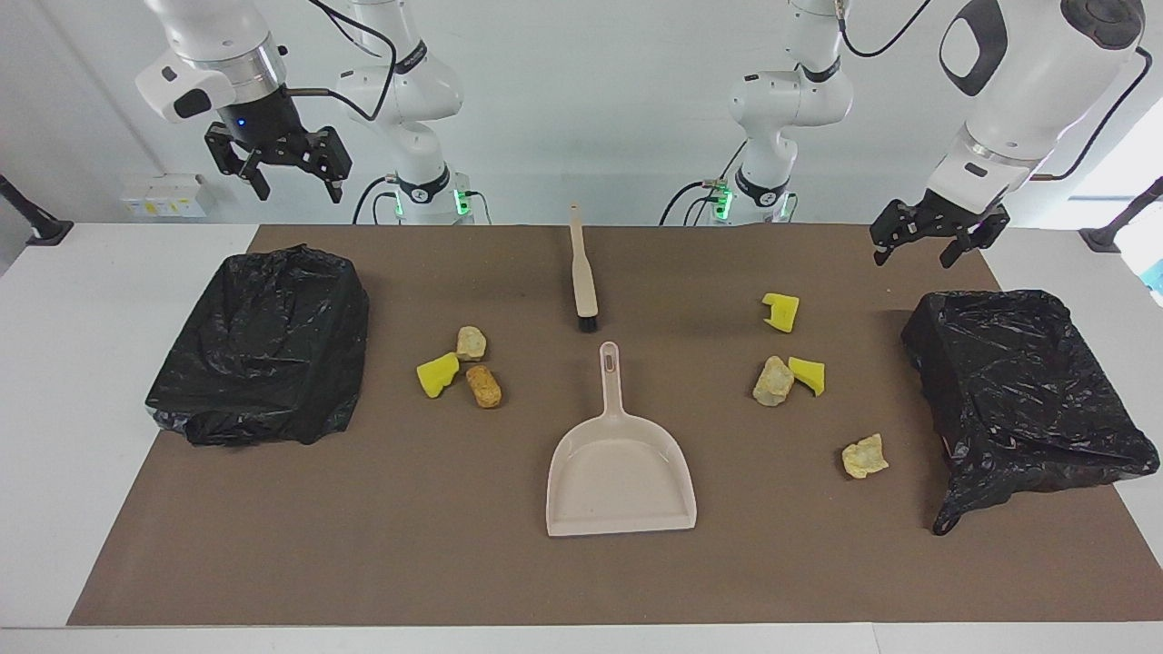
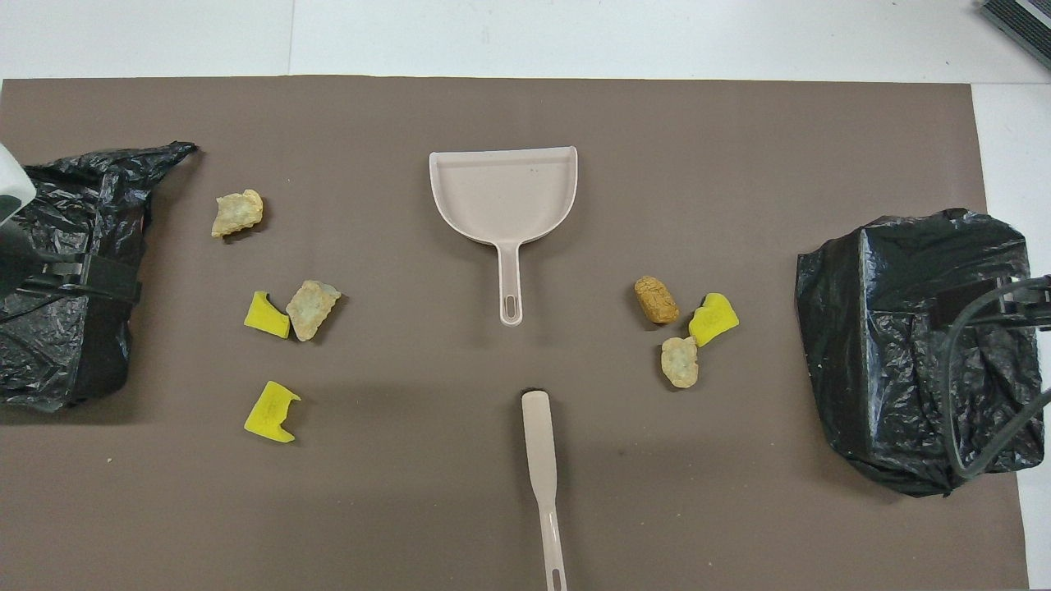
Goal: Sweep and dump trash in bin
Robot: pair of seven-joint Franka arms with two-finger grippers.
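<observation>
Yellow sponge bits and tan crumbly lumps, the trash [image 1: 772,380], lie in two loose groups on the brown mat [image 1: 363,545], either side of the beige dustpan [image 1: 621,477]. White walls stand around. Both the left gripper [image 1: 919,247] and right gripper [image 1: 291,177] hang empty with fingers spread, each raised over its own end of the table.

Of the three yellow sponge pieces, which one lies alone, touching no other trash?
The yellow piece nearest the robots at the left arm's end; the other two each sit against a beige lump.

A brown mat [image 1: 363,545] covered the white surface [image 1: 73,363]. A small white box with yellow labels [image 1: 164,194] sat at ten o'clock off the mat.
</observation>
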